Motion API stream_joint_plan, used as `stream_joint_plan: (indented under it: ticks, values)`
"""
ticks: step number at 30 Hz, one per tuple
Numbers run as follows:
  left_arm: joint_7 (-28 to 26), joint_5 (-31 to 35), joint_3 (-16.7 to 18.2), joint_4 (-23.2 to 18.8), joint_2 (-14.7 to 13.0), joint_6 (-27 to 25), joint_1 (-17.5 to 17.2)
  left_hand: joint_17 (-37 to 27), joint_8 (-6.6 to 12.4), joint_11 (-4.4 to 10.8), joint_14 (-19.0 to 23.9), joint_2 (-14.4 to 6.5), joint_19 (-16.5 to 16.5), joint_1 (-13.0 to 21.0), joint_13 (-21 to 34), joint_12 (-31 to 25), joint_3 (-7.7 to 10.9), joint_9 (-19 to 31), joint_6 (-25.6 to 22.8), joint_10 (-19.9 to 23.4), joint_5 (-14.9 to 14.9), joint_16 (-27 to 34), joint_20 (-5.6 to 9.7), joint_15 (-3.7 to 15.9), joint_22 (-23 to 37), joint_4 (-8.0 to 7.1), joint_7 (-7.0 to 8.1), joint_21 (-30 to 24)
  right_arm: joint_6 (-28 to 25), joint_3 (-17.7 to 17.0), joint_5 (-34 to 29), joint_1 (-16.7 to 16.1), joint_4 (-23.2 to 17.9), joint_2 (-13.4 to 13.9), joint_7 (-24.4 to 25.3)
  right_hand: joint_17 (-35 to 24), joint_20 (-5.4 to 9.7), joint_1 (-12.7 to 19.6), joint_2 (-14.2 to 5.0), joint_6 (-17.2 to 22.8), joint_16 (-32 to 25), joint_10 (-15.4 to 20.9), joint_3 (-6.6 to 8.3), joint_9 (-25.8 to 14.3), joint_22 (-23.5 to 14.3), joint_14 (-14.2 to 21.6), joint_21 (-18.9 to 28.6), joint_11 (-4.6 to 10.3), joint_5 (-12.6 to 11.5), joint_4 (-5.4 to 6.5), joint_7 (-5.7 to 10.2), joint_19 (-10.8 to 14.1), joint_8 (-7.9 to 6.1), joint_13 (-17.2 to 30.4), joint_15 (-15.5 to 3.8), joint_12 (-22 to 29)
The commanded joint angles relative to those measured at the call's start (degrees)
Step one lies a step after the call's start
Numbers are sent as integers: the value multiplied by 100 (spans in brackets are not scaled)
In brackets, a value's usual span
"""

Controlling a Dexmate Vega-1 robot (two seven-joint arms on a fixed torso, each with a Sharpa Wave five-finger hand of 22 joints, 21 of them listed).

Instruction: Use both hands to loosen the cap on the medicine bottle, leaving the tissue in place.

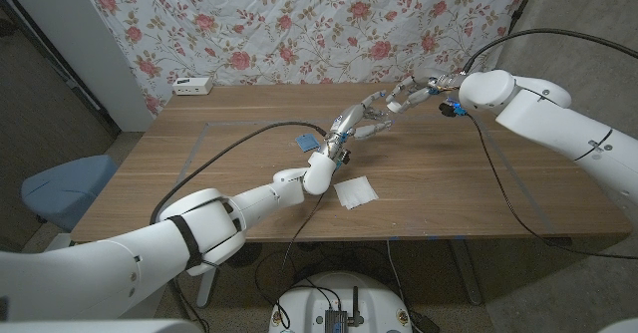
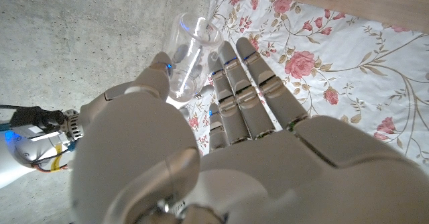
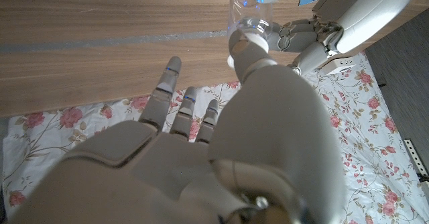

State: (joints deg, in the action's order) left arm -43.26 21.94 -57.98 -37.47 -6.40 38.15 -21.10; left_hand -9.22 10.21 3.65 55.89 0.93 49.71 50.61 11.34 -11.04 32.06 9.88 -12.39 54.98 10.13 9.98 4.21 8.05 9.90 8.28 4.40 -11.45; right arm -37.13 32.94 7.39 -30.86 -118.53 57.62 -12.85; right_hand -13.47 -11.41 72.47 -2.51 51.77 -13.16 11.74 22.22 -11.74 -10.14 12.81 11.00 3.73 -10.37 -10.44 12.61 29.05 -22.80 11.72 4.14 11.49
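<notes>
Over a wooden table [image 1: 199, 188] backed by a floral cloth [image 1: 299, 24], two white arms meet in mid-air above the far middle of the tabletop, with a clear bottle [image 1: 382, 114] held up between them. The left hand [image 1: 346, 126] reaches up from the near side and grips the bottle: its wrist view shows the thumb on one side of the clear body [image 2: 191, 56] and the fingers [image 2: 234, 70] straight along the other. The right hand [image 1: 411, 94] comes in from the far right; in its wrist view the thumb tip meets the bottle's end [image 3: 251, 26] while its other fingers [image 3: 181, 103] stretch apart and free, so whether it truly pinches that end or merely touches it cannot be told. A white cap can be made out at the bottle's end, but whether it has been loosened at all is not clear. The task appears to be at its middle: bottle lifted and braced, twisting probably under way or about to begin. A white tissue [image 1: 356, 192] lies flat on the table, well apart from both hands, undisturbed as asked. A small blue item [image 1: 308, 142] sits near the left wrist, and a white box [image 1: 191, 85] rests at the far left edge.
</notes>
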Motion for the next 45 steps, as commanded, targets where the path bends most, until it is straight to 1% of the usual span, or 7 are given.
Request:
stream_joint_plan:
  ticks: [1, 8, 14, 19, 27, 40, 45]
  values:
    - [-35, -20, -42, 166, 64, 54, 78, -14, 52, 332, 50, -48, -15, 23, 17, -52, 46, 9, -46, 411, 25, 6, 8, 231, 15, 16, 10, -2, 80, 96, 0, 121, 86, 23, -243, -17, -37, 66, 34, -265, 34, -158, -5, 21, -11, -133, -17, -24, 15, 65, -3, -122, 165, 10, 20, -38]
    - [-47, -43, -85, 306, 115, 108, 142, -15, 48, 331, 48, -57, -27, 23, 17, -50, 51, 9, -43, 408, 25, 4, 2, 243, 15, 13, 8, 1, 110, 122, -10, 161, 126, 22, -334, -25, -53, 51, 61, -516, 62, -307, -42, 43, -10, -249, -25, -37, 16, 91, 2, -218, 329, 12, 51, -65]
    - [-56, -67, -121, 405, 151, 146, 196, -14, 47, 334, 46, -54, -23, 28, 17, -51, 53, 10, -47, 414, 25, 2, 7, 249, 15, 18, 20, -2, 200, 131, -9, 179, 180, 18, -409, -30, -78, -49, 123, -904, 86, -497, -130, 62, -8, -387, -17, -62, 17, 142, 5, -326, 582, 17, 138, -69]
    - [-63, -91, -157, 508, 190, 190, 242, -13, 47, 331, 47, -49, -22, 21, 17, -46, 51, 10, -52, 405, 24, 1, 2, 251, 15, 17, 21, -3, 249, 157, -28, 224, 221, 15, -502, -35, -85, -86, 153, -1101, 108, -615, -142, 68, -7, -469, -21, -75, 3, 144, 3, -394, 712, 19, 171, -79]
    - [-82, -132, -210, 621, 230, 229, 288, -14, 47, 331, 52, -55, -26, 19, 17, -47, 55, 10, -61, 412, 24, 4, 3, 243, 15, 14, 27, -3, 322, 139, -36, 227, 251, 11, -542, -40, -84, -100, 184, -1287, 126, -706, -136, 69, -6, -546, -24, -84, -12, 136, 2, -457, 829, 21, 216, -77]
    - [-88, -161, -231, 551, 185, 205, 273, -12, 45, 331, 48, -51, -27, 20, 17, -47, 58, 11, -65, 417, 24, 0, 2, 259, 16, 18, 38, -5, 363, 67, 11, 180, 248, 15, -548, -48, -85, -264, 270, -1699, 131, -890, -191, 64, -5, -639, -15, -213, -27, 182, 1, -552, 1065, 23, 299, -68]
    - [-87, -155, -219, 489, 159, 187, 248, -12, 45, 333, 57, -49, -26, 20, 17, -47, 59, 11, -72, 416, 24, 3, 3, 247, 16, 19, 42, -6, 346, 31, 47, 155, 225, 29, -533, -37, -93, -568, 382, -1927, 122, -916, -329, 50, -7, -661, 8, -261, -21, 281, -11, -562, 1164, 25, 403, -34]
